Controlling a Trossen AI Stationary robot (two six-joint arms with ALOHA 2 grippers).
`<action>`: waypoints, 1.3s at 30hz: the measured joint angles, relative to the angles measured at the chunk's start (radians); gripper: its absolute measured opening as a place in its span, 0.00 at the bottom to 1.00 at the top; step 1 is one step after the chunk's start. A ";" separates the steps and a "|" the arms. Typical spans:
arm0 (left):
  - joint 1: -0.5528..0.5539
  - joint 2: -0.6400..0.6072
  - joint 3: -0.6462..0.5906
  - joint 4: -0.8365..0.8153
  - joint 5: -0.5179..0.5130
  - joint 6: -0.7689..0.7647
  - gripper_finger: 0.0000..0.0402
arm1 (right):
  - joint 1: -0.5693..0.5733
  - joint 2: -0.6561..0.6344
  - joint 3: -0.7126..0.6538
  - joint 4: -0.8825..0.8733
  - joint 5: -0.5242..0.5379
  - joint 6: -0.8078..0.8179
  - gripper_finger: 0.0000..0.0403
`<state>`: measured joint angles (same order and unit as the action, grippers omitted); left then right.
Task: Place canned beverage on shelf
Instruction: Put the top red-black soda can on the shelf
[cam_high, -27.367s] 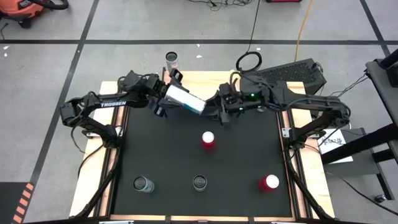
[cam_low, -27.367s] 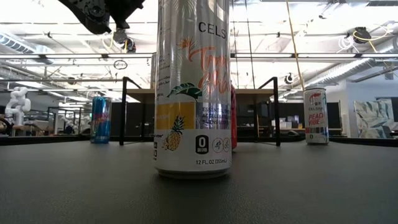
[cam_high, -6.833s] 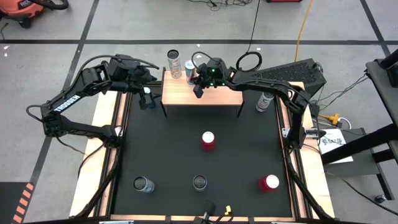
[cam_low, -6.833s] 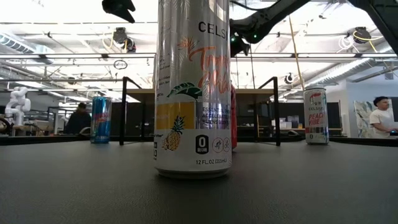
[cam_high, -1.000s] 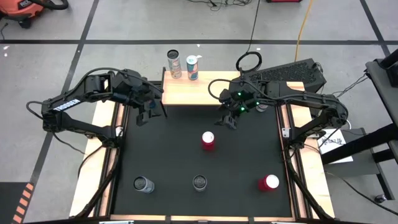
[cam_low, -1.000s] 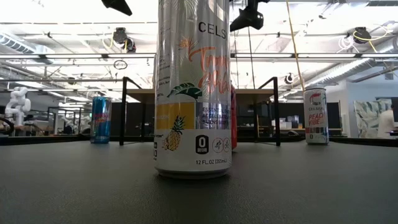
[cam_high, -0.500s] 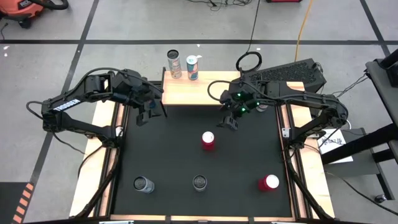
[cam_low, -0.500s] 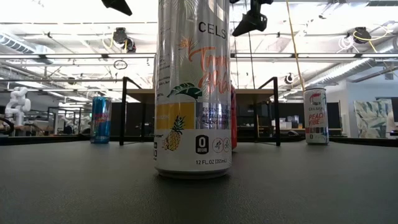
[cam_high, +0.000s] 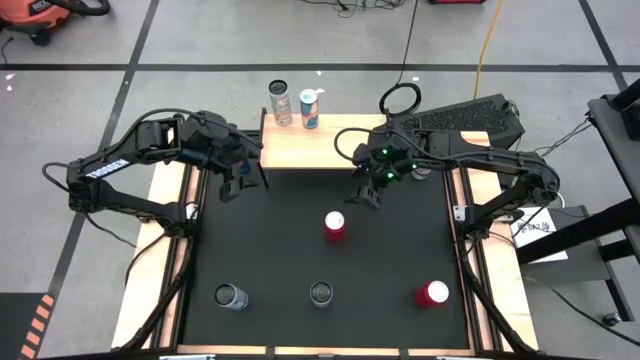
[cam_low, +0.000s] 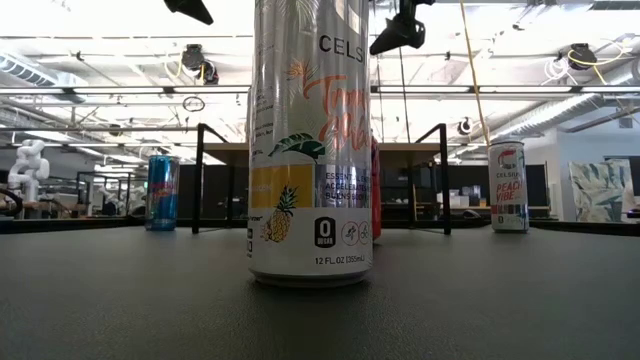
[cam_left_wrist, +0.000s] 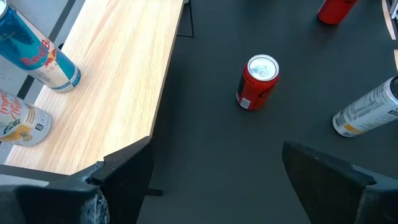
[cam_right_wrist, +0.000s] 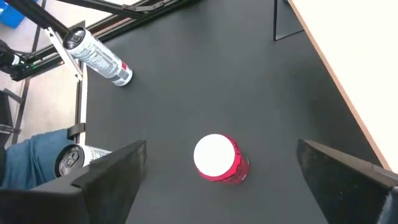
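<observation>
Right claw (cam_high: 372, 196) sits nearest the upright red can (cam_high: 334, 226).
We see its fingers spread, empty — the can stands just ahead, the shelf (cam_high: 325, 146) behind.

A: Shelf (cam_high: 325, 147) top?
B: Light wood, smooth, visible grain, matt. Legs thin black metal.
A: Mat (cam_high: 280, 250)?
B: Black, matt, fine-textured, looks rubbery.
A: Cans?
B: Glossy printed metal. Tall can (cam_low: 311, 140) up close in the low view has a shiny silver body; red can (cam_high: 334, 226) has a bare metal lid in the left wrist view. Blue can (cam_left_wrist: 38, 51) on the shelf is glossy too.
A: Table (cam_high: 162, 250) under the mat?
B: Pale wood edge, unfinished look.
</observation>
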<state>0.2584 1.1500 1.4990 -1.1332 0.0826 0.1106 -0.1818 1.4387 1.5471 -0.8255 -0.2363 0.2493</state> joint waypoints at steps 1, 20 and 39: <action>0.000 0.000 0.000 0.000 0.000 0.000 0.87 | 0.000 0.000 0.000 0.008 0.000 0.000 0.98; 0.001 0.000 0.000 -0.001 0.000 0.000 0.87 | -0.002 0.000 0.000 0.168 0.004 0.020 0.98; 0.001 0.000 0.000 -0.011 0.000 0.000 0.87 | 0.070 0.125 0.000 0.009 0.011 -0.078 0.98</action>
<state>0.2592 1.1500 1.4990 -1.1439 0.0822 0.1108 -0.1114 1.5633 1.5467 -0.8170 -0.2255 0.1711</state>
